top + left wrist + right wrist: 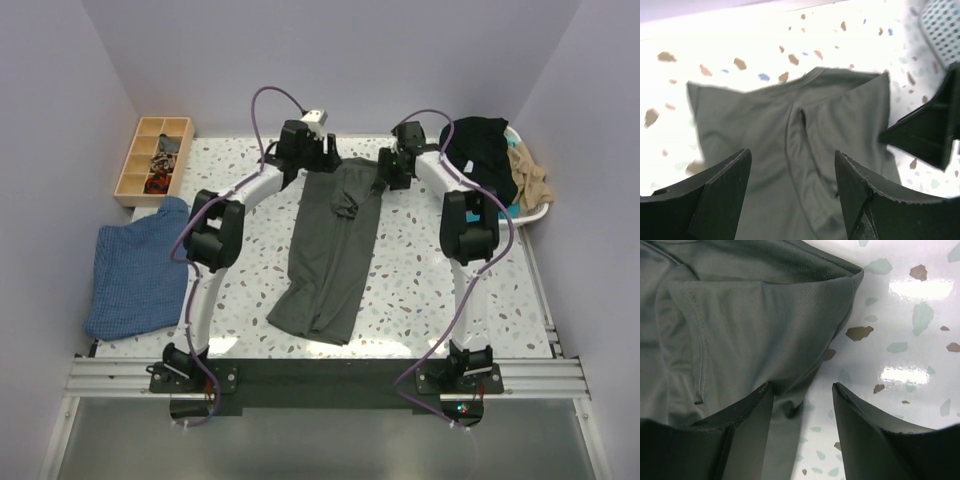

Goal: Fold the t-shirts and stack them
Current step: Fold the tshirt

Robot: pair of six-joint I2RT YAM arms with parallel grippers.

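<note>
From above, a plain charcoal-grey cloth t-shirt [328, 250] lies as a long narrow strip down the middle of the speckled terrazzo table [420, 270]. Its sides look folded in. Both arms reach to its far end, the left gripper [318, 160] at the far left corner and the right gripper [393, 172] at the far right corner. I'd say they are set there to take that end and bring it toward the near hem.

Left of the grey shirt, at the table's edge, lies a blue textured cloth garment [140, 265]. Farther back on that side is a wooden compartment tray [153, 160] with small bits in it. To the shirt's far right, a white mesh basket [541, 208] holds a black garment [480, 155] and a tan garment [528, 175]. None of these lies across the strip, so the fold path looks free.

In the left wrist view, the two black fingers [722, 192] stand wide apart with nothing between them, poised above the shirt's collar end. A raised crease runs up the cloth between them. The right gripper shows as a dark wedge at the shirt's right edge, with the basket's mesh beyond it.

In the right wrist view, the fingers [742, 432] are parted about halfway and straddle the shirt's right edge. One is over cloth and the other over bare table. Nothing is pinched yet, and a loose flap sits just ahead of the gap.
</note>
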